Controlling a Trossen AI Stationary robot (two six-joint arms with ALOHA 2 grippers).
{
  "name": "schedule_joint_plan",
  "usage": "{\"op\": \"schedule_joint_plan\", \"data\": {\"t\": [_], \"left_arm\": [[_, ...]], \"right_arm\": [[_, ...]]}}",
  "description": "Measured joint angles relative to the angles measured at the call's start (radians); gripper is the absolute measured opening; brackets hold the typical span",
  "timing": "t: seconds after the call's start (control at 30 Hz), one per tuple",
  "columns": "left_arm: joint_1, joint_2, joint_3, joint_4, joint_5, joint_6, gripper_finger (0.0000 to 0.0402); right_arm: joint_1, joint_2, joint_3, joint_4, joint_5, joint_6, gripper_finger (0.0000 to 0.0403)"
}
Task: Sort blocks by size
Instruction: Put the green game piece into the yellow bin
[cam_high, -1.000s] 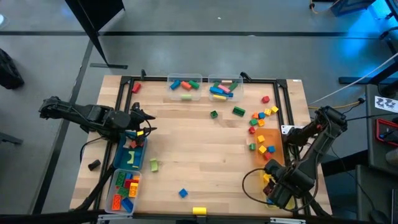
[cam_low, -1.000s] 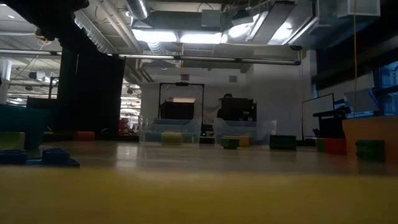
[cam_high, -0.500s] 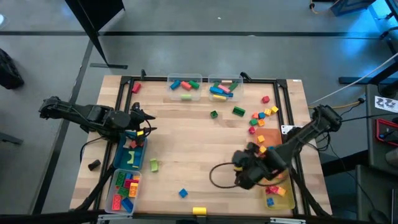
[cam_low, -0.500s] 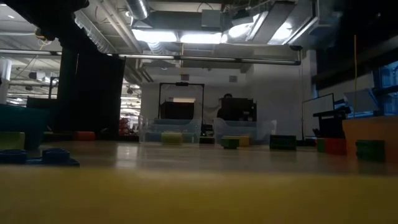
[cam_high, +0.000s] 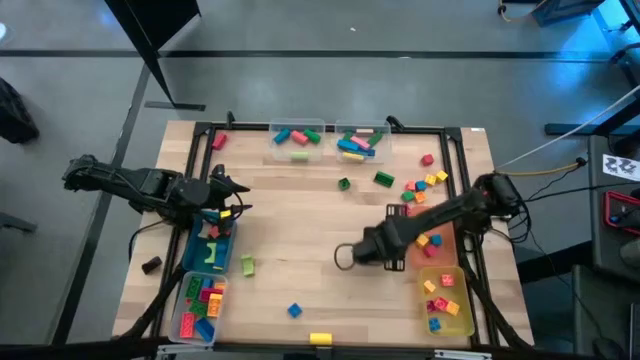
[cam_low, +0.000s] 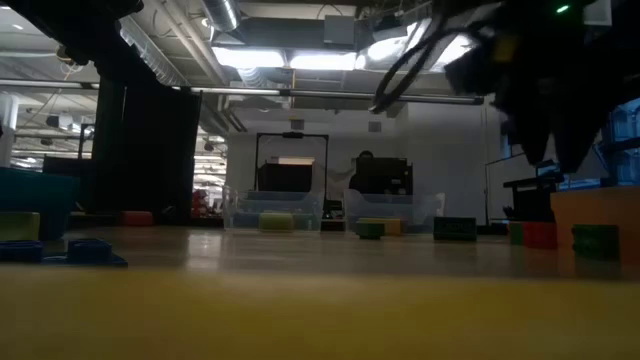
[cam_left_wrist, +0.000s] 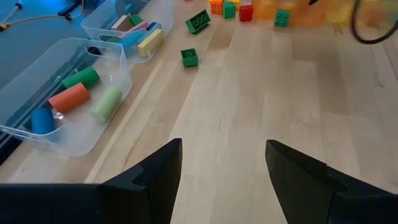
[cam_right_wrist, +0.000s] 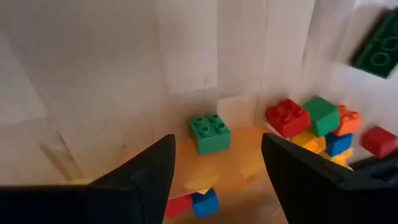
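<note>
Many small coloured blocks lie on the wooden table. A loose cluster (cam_high: 418, 190) lies at the far right, and a green square block (cam_right_wrist: 209, 132) rests beside the orange bin's (cam_high: 437, 222) edge. Single blocks lie near the front: light green (cam_high: 247, 265), blue (cam_high: 294, 311) and yellow (cam_high: 320, 340). My right gripper (cam_high: 392, 240) is open and empty above the table, left of the orange bin; its fingers (cam_right_wrist: 217, 142) stand apart above the green block. My left gripper (cam_high: 232, 200) is open and empty (cam_left_wrist: 222, 144) over the blue bin (cam_high: 212, 248) at the left.
Two clear bins (cam_high: 298, 140) (cam_high: 360, 142) with long pieces stand at the far edge. A clear bin of blocks (cam_high: 200, 305) sits at the near left and a yellow bin (cam_high: 445, 300) at the near right. A black frame (cam_high: 330, 128) rims the table. The middle is bare wood.
My right gripper has swung from over the yellow bin at the near right toward the table's left and far edge, and now hangs left of the orange bin. In the low view its arm has come into the picture at the upper right.
</note>
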Motion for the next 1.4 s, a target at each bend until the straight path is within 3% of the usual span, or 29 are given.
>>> {"op": "schedule_joint_plan", "data": {"t": [0.17,0.5,1.13,1.27,1.4], "left_arm": [[0.0,0.0,0.0,-0.001,0.0,0.0,0.0216],[0.0,0.0,0.0,-0.002,0.0,0.0,0.0216],[0.0,0.0,0.0,-0.002,0.0,0.0,0.0216],[0.0,0.0,0.0,-0.002,0.0,0.0,0.0216],[0.0,0.0,0.0,-0.001,0.0,0.0,0.0216]], "right_arm": [[-0.086,0.006,0.0,0.033,-0.097,-0.106,0.0238],[-0.16,0.005,-0.105,0.088,-0.223,-0.115,0.0238],[-0.158,0.005,-0.313,0.205,-0.187,-0.134,0.0237],[-0.158,0.005,-0.316,0.216,-0.187,-0.134,0.0213],[-0.158,0.004,-0.316,0.218,-0.187,-0.134,0.0158]]}}
